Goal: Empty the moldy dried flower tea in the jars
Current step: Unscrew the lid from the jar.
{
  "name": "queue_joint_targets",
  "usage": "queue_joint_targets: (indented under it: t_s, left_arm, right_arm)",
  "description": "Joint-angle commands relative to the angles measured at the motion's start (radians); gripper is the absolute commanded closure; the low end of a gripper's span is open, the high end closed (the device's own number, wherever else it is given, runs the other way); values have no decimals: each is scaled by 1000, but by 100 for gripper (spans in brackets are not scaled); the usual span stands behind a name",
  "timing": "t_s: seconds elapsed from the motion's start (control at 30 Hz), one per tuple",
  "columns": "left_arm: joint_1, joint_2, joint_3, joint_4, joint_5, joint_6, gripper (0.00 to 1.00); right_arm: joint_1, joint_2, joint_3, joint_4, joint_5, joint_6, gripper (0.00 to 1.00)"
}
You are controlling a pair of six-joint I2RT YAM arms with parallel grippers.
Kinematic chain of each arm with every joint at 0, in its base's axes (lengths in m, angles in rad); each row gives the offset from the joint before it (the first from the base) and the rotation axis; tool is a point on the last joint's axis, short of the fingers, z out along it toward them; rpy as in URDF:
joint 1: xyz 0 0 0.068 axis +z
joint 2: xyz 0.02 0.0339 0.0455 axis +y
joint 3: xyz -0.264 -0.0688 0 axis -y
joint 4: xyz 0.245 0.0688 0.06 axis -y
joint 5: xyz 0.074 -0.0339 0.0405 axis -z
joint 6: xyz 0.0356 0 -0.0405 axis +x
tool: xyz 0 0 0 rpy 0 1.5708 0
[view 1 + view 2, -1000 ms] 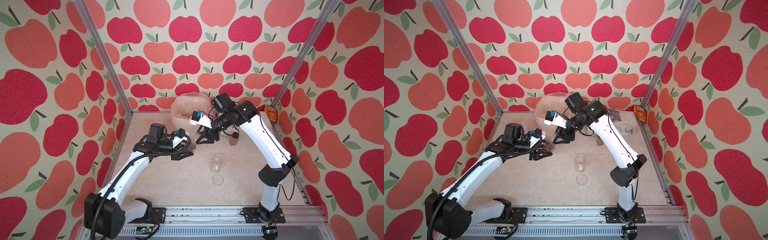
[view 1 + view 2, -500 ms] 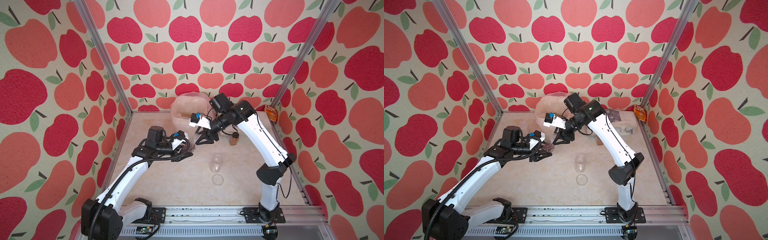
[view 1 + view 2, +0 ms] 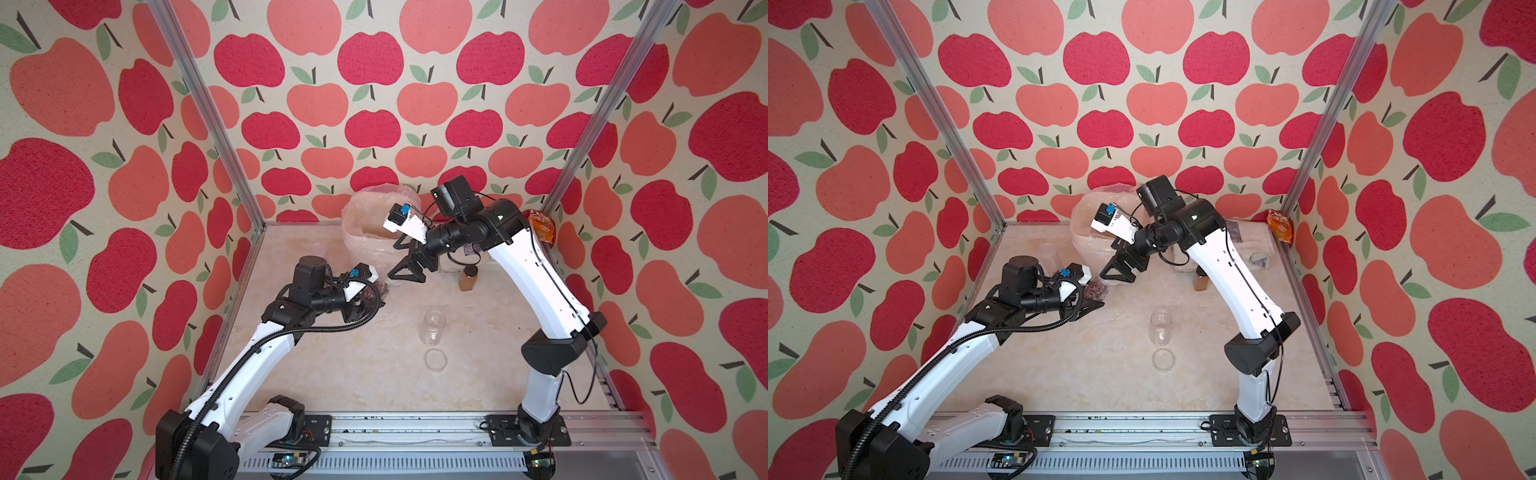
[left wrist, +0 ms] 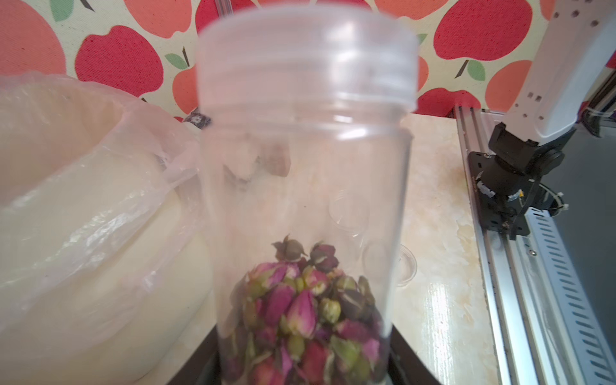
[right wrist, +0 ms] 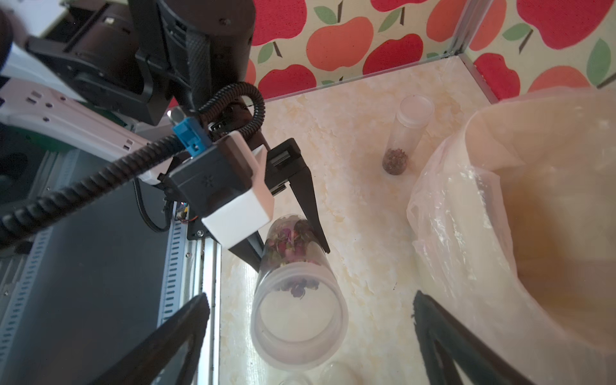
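Nearest the rail, a loose lid [image 3: 436,360] lies flat on the table [image 3: 332,374]. Just behind it an uncapped jar [image 3: 434,328] looks empty, so one of the three seems done.

Further in, the left gripper [image 5: 290,256] is clamped around the lower body of a second jar [image 4: 306,200], held off the table and tipped toward the right arm. The dried flower tea [image 4: 300,316] (pink and dark rosebuds, plainly) sits heaped at its base, and its cap looks to be on. The right gripper [image 3: 405,274] stands spread wide at the capped end, a finger on either side, gripping nothing.

Beyond them the bag-lined bin [image 3: 357,216] waits, with no tea inside that I can make out. Beside it, by the left wall, the third jar [image 5: 408,133] stands capped with tea in its bottom.

By my reckoning the task is roughly a third finished, with two jars left to uncap and pour out.
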Motion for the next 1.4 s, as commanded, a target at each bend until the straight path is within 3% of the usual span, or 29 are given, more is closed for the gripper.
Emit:
queue_joint_targets:
  t_s: [0.0, 0.13, 0.33, 0.57, 0.77, 0.93, 1.03, 1.17, 1.37]
  left_arm:
    - [-25, -29, -22, 79, -156, 49, 96]
    - [-45, -46, -44, 128, -237, 80, 97]
    - [-54, -52, -47, 140, -253, 90, 98]
    - [-65, -48, -43, 125, -266, 94, 98]
    - [-69, -49, -44, 118, -275, 101, 98]
    - [-70, -46, -42, 114, -276, 103, 98]
    - [-68, -43, -40, 108, -268, 104, 98]
    - [-66, -39, -31, 78, -215, 94, 98]
    - [-14, -18, 18, -24, 58, 37, 99]
  right_arm:
    - [-28, -64, -43, 57, 64, 338, 1]
    - [-31, -70, -101, 20, 67, 440, 1]
    - [-17, -58, -169, 21, 64, 450, 1]
    - [6, -12, -142, 26, 47, 453, 4]
    - [22, 30, -98, -6, 60, 437, 17]
    - [29, 40, -83, -14, 54, 423, 37]
    - [33, 41, -75, -17, 49, 401, 42]
    - [46, 49, -45, -45, 50, 287, 45]
    - [48, 45, -20, -128, 107, -116, 48]
